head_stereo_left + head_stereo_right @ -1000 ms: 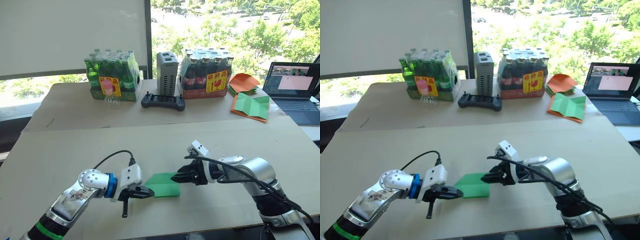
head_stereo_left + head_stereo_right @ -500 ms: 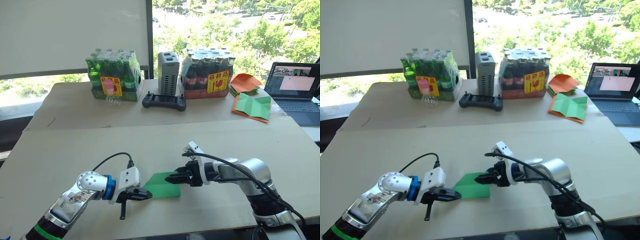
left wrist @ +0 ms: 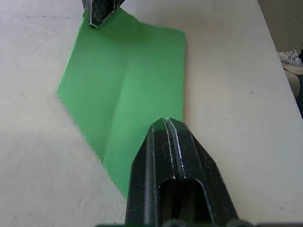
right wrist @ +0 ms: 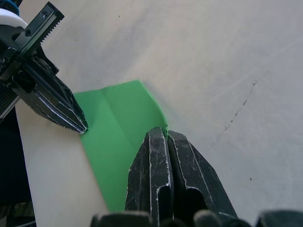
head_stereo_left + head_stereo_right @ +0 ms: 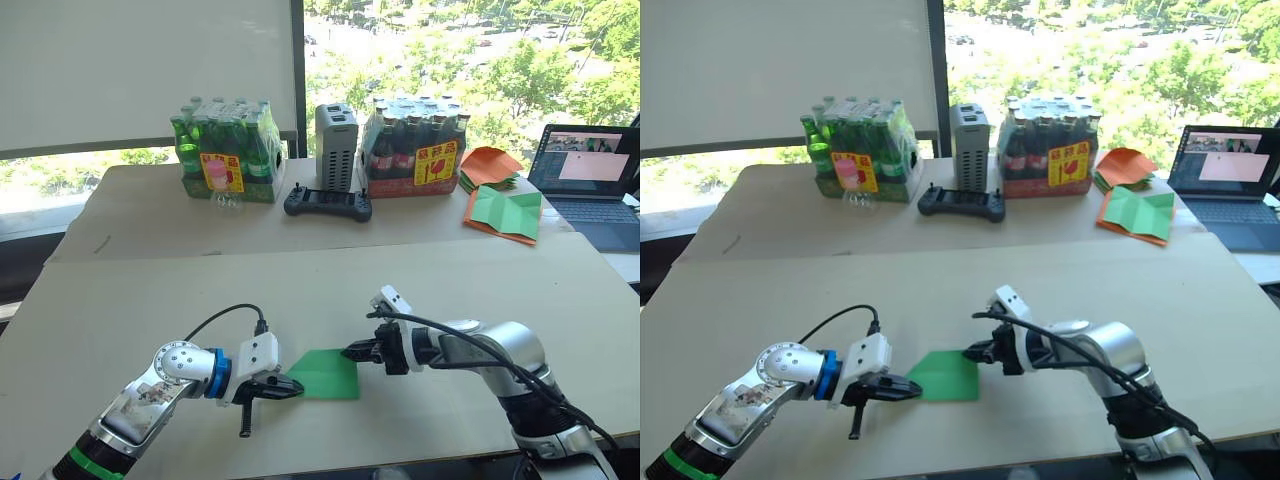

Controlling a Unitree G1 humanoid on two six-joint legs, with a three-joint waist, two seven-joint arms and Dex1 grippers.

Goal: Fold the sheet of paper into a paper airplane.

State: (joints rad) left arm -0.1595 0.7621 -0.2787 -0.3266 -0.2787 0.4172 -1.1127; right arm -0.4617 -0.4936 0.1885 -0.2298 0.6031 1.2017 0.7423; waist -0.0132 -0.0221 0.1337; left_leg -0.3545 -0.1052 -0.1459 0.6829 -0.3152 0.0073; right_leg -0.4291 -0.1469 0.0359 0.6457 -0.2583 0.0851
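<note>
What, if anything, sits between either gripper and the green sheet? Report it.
Nothing visible does. The left gripper meets the near-left edge of the sheet of paper, the right gripper its far-right corner, both with fingers together, on the bare table.

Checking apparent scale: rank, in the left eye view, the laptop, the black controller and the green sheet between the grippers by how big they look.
1. Laptop, cut off by the picture's edge.
2. and 3. Black controller and the sheet of paper look alike; the sheet lies nearer the camera, so no ranking.
</note>
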